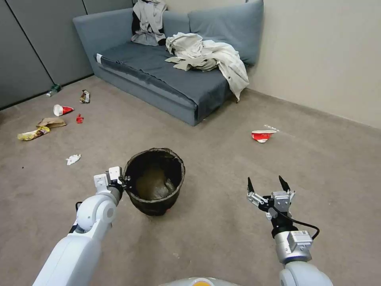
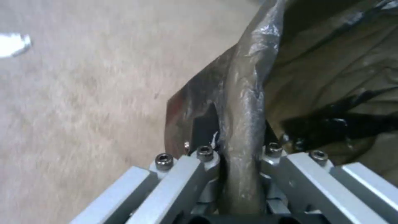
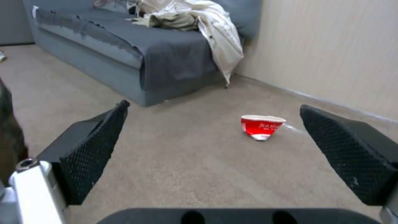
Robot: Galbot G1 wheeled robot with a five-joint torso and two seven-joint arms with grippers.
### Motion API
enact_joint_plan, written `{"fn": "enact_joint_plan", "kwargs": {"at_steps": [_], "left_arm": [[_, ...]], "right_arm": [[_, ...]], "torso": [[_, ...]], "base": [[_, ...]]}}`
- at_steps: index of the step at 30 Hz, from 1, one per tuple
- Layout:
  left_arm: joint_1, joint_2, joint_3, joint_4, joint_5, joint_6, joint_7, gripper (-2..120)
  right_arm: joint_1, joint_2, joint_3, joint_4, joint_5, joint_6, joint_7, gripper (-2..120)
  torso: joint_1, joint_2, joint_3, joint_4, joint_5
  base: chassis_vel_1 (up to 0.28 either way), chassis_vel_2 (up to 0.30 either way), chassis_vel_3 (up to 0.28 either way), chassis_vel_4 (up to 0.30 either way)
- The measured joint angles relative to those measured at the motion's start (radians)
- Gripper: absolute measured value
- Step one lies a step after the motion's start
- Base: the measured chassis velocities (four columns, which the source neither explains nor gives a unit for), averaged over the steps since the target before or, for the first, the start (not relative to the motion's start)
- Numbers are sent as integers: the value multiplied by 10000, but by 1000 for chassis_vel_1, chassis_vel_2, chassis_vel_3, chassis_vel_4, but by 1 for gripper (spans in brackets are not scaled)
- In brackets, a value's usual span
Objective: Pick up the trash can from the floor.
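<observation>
One grey sofa (image 1: 170, 67) at twelve o'clock on the floor (image 1: 222, 230), trash can (image 1: 155, 186) near centre, left gripper (image 1: 124, 183) clenched on its bag-lined rim at nine o'clock, right gripper (image 1: 268, 186) spread wide at three o'clock, crushed red cup (image 1: 262, 136) at two o'clock.

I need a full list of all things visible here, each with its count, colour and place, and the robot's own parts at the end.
trash can: 1, dark bag liner, on floor, front centre
floor: beige-brown carpet
sofa: 1, grey-blue, against far wall
clothes: several, pale, on sofa
red-and-white cups: 2, one right of can, one far left
litter: several pieces, mixed colours, far left floor
left gripper: shut on the can's rim
right gripper: open, above carpet, right of can
</observation>
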Motion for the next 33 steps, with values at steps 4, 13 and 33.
{"fn": "enact_joint_plan", "kwargs": {"at_steps": [4, 13, 33], "left_arm": [[369, 148, -150, -726, -36, -348, 139, 3], [1406, 70, -270, -2602, 448, -1165, 385, 3], [3302, -572, -254, -4287, 2325, -1975, 1151, 3]], "right_arm": [[7, 0, -10, 15, -6, -1, 0, 100], [20, 128, -98, 123, -88, -2, 6, 100], [-58, 365, -166, 429, -217, 105, 14, 100]], "torso": [[0, 0, 0, -2, 0], [-1, 0, -1, -1, 0], [-1, 0, -1, -1, -2]], "base": [[0, 0, 0, 0], [0, 0, 0, 0], [0, 0, 0, 0]]}}
